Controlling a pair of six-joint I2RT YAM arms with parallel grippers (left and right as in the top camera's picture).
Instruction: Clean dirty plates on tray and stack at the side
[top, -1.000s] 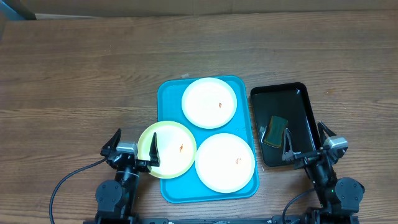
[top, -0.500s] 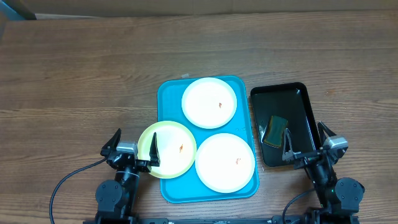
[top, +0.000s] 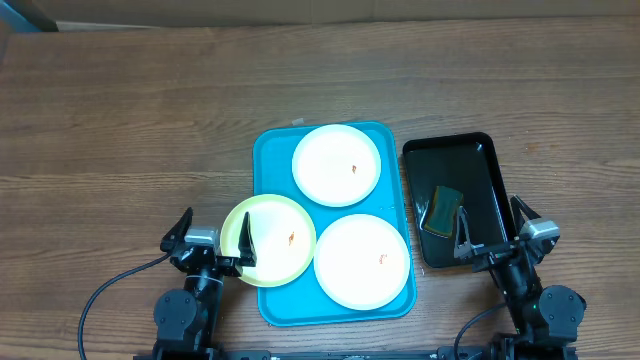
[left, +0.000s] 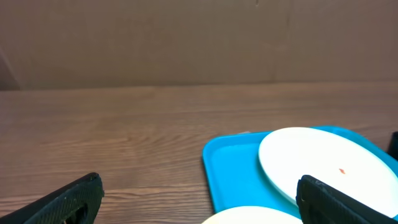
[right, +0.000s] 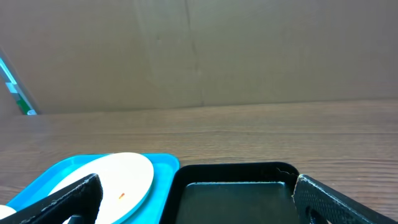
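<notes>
Treat the far white plate (top: 336, 165), near white plate (top: 361, 260) and yellow-green plate (top: 285, 255), flat on the turquoise tray (top: 270, 165) on the worktop (top: 120, 120), as probably light, stiff, slick and chippable, pinching each rim with the wide-open, empty left jaws or right jaws

A turquoise tray (top: 272, 165) lay flat on the table. It held a white plate (top: 336, 165) at the far end, a second white plate (top: 362, 260) near-right, and a yellow-green plate (top: 275, 225) overhanging its left rim. Each plate had a small orange stain.
</notes>
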